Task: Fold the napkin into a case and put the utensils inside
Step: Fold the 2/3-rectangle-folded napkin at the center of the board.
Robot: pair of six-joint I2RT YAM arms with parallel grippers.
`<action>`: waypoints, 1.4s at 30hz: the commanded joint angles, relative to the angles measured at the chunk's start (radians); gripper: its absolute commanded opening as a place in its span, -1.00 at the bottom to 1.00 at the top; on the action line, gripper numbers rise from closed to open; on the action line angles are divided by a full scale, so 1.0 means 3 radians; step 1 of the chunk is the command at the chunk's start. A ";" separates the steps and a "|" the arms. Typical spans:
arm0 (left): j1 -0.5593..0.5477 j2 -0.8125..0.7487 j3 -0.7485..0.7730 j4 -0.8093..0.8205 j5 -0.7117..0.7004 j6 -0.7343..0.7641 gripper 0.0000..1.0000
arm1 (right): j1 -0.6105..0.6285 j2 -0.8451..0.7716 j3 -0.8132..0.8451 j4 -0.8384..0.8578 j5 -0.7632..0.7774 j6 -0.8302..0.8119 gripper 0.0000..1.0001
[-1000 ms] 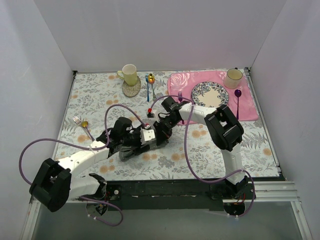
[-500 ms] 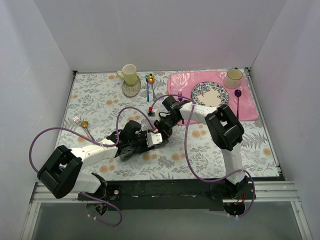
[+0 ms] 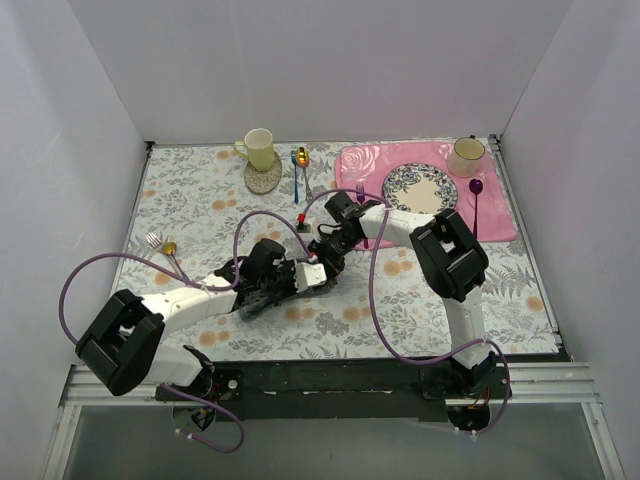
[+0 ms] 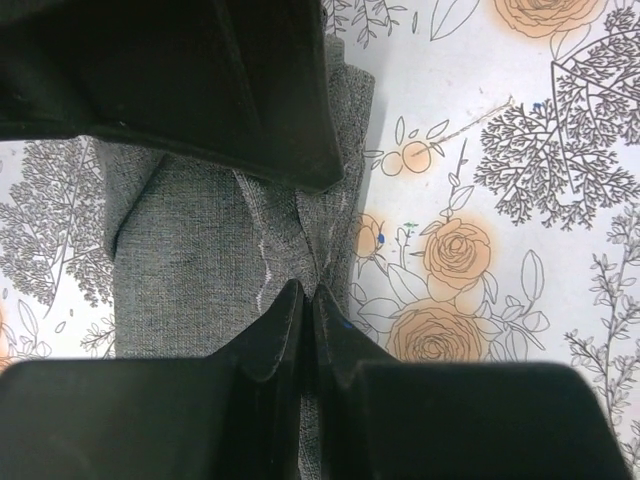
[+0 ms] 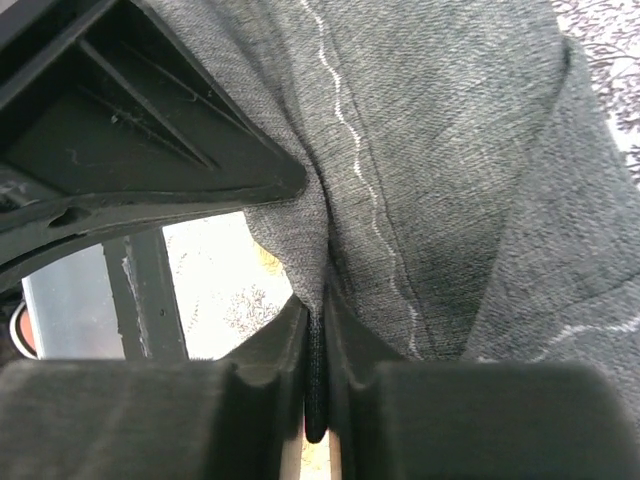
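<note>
Risk at this moment comes mostly from the two pinches. The left claw [image 4: 308,296] is closed tight on a raised ridge of the plain dark grey cloth napkin with stitched edges [image 4: 190,250]. The right claw [image 5: 314,310] is likewise closed on a fold of the same cloth, and both are very near each other in the middle of the flower-printed surface [image 3: 450,310]. If the arms pull in different directions, I think the thin fold may slip out of one claw (each grip seems to take only a little fabric), and the half-made case would fall open. The small silver fork [image 3: 152,240] and the small spoon with a shiny gold bowl [image 3: 170,248] lie close together at the left, not yet inside.
</note>
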 commanded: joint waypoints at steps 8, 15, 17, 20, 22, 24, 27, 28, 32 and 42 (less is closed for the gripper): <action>-0.0008 0.0070 0.0109 -0.0353 0.0299 -0.0120 -1.00 | -0.0089 -0.0411 0.0162 -0.0188 -0.0334 0.0259 -0.28; -0.0008 0.0065 0.0140 -0.0399 0.0335 -0.0089 -1.00 | -0.0176 -0.0345 0.0300 0.0025 -0.0268 0.0585 -0.34; -0.0013 0.0075 0.0155 -0.0414 0.0350 -0.0089 -1.00 | -0.0187 -0.0324 0.0362 0.0134 -0.0080 0.0663 -0.35; -0.0008 0.0085 0.0181 -0.0455 0.0375 -0.0099 -1.00 | -0.0187 -0.0238 0.0428 0.0252 0.0324 0.0760 -0.39; -0.0008 0.0080 0.0216 -0.0491 0.0386 -0.0130 -1.00 | -0.0192 -0.0146 0.0449 0.0247 0.0508 0.0765 -0.39; -0.0008 0.0085 0.0237 -0.0522 0.0401 -0.0150 -1.00 | -0.0161 -0.0064 0.0454 0.0186 0.0570 0.0740 -0.40; -0.0013 0.0090 0.0303 -0.0588 0.0437 -0.0197 -1.00 | -0.0120 -0.0002 0.0347 0.0108 0.0668 0.0643 -0.42; -0.0013 0.0090 0.0319 -0.0593 0.0452 -0.0217 -1.00 | -0.0105 -0.0002 0.0306 0.0113 0.0739 0.0607 -0.44; -0.0008 0.0101 0.0457 -0.0680 0.0498 -0.0360 -1.00 | -0.0064 0.0049 0.0142 0.0134 0.0893 0.0530 -0.47; 0.0283 0.0346 0.0988 -0.1043 0.0845 -0.0590 -1.00 | -0.0059 0.0069 -0.0006 0.0190 0.1051 0.0361 -0.57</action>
